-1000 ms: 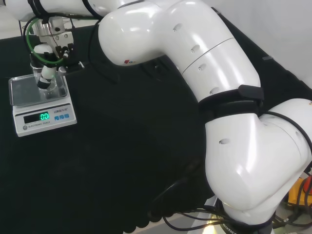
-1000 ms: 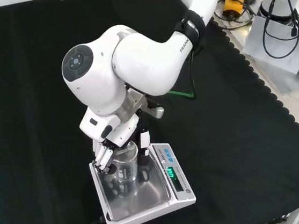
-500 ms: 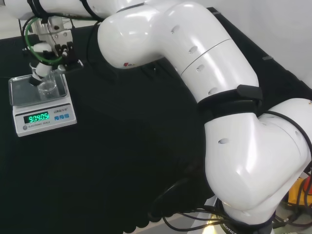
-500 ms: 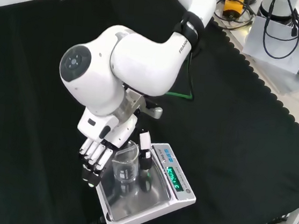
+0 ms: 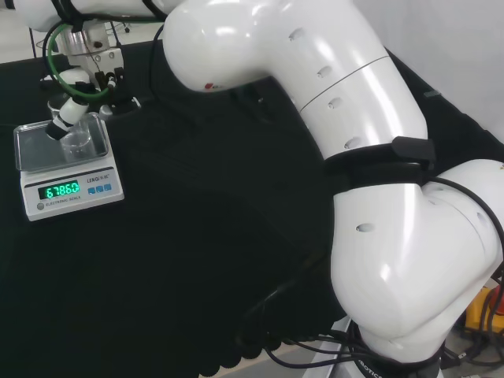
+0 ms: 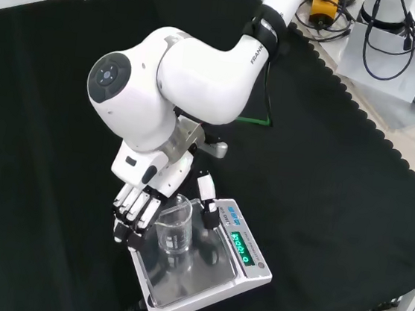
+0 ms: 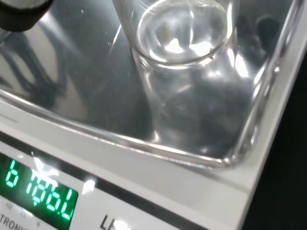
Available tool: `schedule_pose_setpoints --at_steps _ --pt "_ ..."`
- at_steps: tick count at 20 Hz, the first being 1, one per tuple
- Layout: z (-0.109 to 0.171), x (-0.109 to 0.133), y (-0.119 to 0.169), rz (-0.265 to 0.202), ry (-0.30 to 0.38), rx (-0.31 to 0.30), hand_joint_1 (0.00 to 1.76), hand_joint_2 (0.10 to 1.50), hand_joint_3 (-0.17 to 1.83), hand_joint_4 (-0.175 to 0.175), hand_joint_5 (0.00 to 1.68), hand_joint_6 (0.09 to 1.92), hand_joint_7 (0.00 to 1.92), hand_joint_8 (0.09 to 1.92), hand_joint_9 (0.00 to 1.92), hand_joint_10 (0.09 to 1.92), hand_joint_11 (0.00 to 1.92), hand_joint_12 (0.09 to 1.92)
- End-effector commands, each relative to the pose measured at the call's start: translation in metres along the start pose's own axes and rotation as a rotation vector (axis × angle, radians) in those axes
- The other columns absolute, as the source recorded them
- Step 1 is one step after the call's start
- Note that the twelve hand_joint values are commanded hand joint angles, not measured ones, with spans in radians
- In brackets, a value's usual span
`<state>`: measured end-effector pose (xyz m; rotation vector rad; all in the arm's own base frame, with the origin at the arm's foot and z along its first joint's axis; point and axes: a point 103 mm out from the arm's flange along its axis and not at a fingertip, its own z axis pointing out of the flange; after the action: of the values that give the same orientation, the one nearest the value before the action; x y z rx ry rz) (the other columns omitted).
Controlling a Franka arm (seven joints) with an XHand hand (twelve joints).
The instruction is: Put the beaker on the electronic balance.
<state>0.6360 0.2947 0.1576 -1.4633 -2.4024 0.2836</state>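
A clear glass beaker [image 6: 175,225] stands upright on the steel pan [image 6: 195,280] of the white electronic balance [image 6: 249,259], whose green display is lit. My hand [image 6: 136,206] is open just above the pan: its straight fingers hang to the beaker's left and the thumb [image 6: 207,200] to its right, none of them touching the glass. In the head view the beaker [image 5: 77,140] sits on the right side of the pan [image 5: 35,148], with a finger of the hand [image 5: 68,112] just above it. The wrist view looks down into the beaker [image 7: 178,48] over the pan's rim [image 7: 144,146].
The balance [image 5: 69,189] stands near the cloth's front edge in the front view. The arm's big white link [image 6: 194,75] hangs over the hand. Cables and boxes [image 6: 389,41] lie beyond the cloth's scalloped right edge. Bare black cloth [image 6: 339,185] spreads to the right of the balance.
The fingers have uncurled and let go of the beaker, which now stands alone on the pan. The hand has shifted slightly. The balance's reading has changed.
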Motion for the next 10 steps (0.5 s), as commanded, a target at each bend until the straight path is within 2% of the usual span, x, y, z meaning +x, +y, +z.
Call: schedule_pose_setpoints --at_steps 1,7,10 --pt "-0.031 -0.011 -0.014 0.003 -0.005 -0.054 0.57 0.69 -0.06 0.123 0.0 0.09 0.0 0.09 0.0 0.53 0.0 1.1" --pt "-0.057 -0.018 -0.031 0.015 -0.011 -0.085 0.57 0.69 -0.06 0.127 0.0 0.09 0.0 0.09 0.0 0.53 0.0 1.09" --pt "-0.064 -0.033 -0.041 0.019 0.003 -0.099 0.56 0.69 -0.05 0.128 0.0 0.09 0.0 0.09 0.0 0.53 0.0 1.09"
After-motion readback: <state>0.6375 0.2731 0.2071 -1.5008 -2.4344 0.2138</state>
